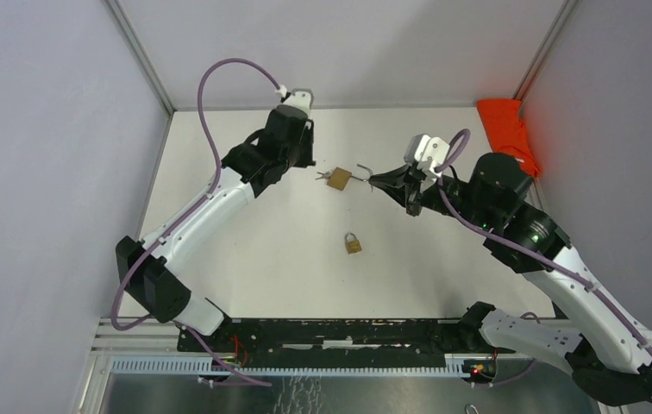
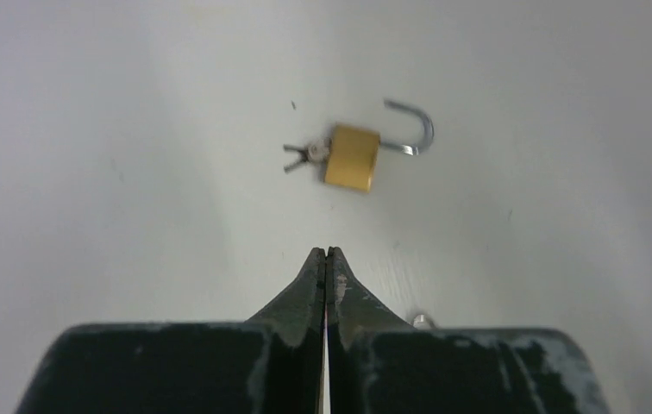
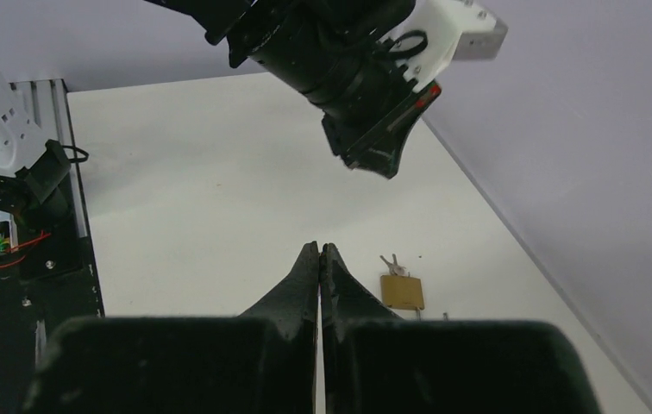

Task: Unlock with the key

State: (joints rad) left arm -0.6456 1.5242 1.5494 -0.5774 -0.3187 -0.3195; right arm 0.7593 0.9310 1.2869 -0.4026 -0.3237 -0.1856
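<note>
Left gripper (image 2: 326,252), jaws pressed together and empty, hangs just left of the padlock (image 2: 352,158) at mid-table; right gripper (image 1: 374,179), likewise closed, points in from the right. Shackle (image 2: 422,129) stands open, key (image 2: 301,156) in place. Small, stiff, slick metal, probably light: grasp the flat body.

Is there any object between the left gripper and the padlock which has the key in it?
Nothing visible. In the left wrist view only bare table lies between the shut left gripper and the padlock with its key. The second padlock lies well off that line.
</note>
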